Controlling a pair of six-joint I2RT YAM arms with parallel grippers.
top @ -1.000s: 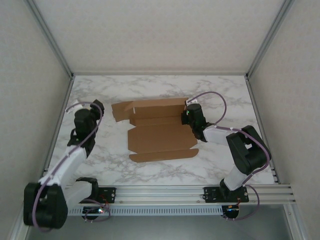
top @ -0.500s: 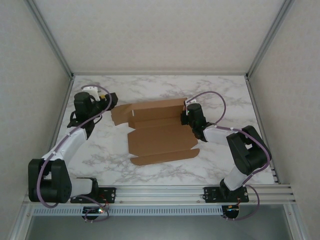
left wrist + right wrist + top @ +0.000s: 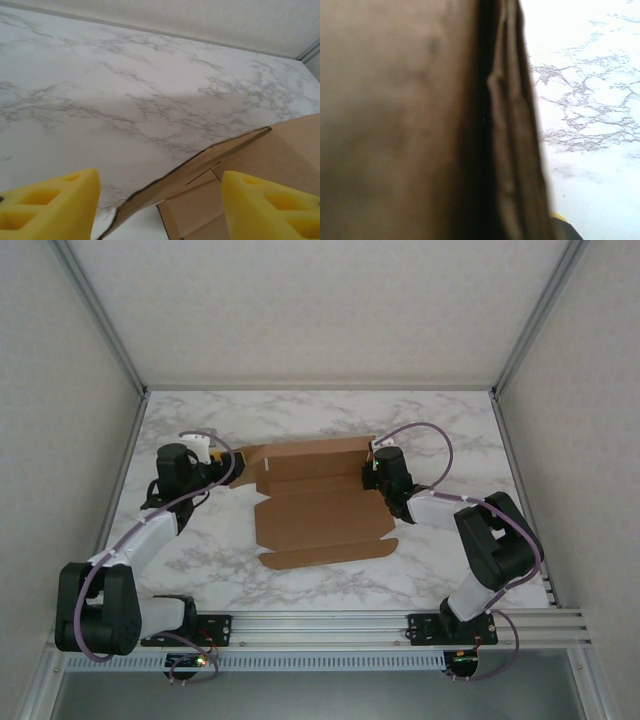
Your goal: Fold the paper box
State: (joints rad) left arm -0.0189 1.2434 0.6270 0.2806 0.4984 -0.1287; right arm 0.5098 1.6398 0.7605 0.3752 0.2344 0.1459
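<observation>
Bare tabletop (image 3: 450, 430) around paper box (image 3: 320, 512)

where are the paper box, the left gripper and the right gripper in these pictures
paper box (image 3: 318, 515), top external view, on its flat middle panel
left gripper (image 3: 159, 185), left wrist view, midway between its open jaws
right gripper (image 3: 372, 470), top external view, at its tip by the box's right edge

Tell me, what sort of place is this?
Probably a robotics lab test cell: two arms bolted to a metal rail, a marble-look table closed in by plain white walls, and an unfolded cardboard box lying between the arms.
</observation>
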